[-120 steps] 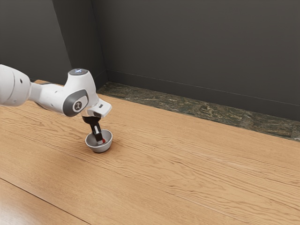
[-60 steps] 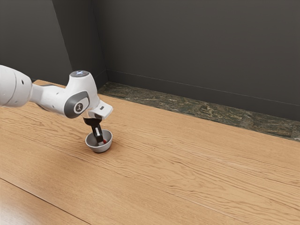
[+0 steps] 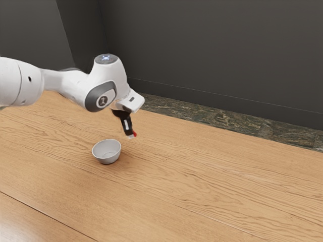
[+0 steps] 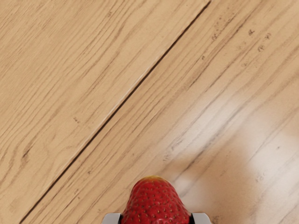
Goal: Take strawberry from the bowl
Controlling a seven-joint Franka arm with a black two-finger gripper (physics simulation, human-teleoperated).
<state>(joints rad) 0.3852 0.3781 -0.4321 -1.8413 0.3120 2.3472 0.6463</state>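
compared with the frame half a second ago, the black two-finger gripper [image 3: 130, 135] is up and out of the bowl, shifted towards the exterior view's right, and the red, seeded, cone-shaped strawberry [image 4: 155, 203] comes with it. the bowl sits where it did.

nearest, at the exterior view's lower left, a dark seam [image 3: 45, 215] crosses the pale brown wooden table [image 3: 202, 181]. beyond it, left of the middle of the frame, the small round light-grey bowl [image 3: 107, 158] stands upright with nothing in it.

a bit farther up and to the right of the bowl, the strawberry hangs at the gripper's tips, clear of the table. the fingers are closed in on it, one pad against each flank, held apart only by the fruit's width. its narrower, yellowish end pokes out past the tips.

i'd judge it light, soft-skinned and easy to bruise, maybe a touch slick, and the taper could let it squeeze out if pressed too hard. the broad middle is the place to take hold, with a gentle, even pinch; whether these pads sit quite that far back i can't tell.

behind, the white arm [image 3: 65, 83] reaches in from the exterior view's left. farthest back run a strip of dark marbled floor [image 3: 202, 112] and the charcoal wall [image 3: 212, 55]. the taking-out looks done; any next move likely wants a slow, level carry.
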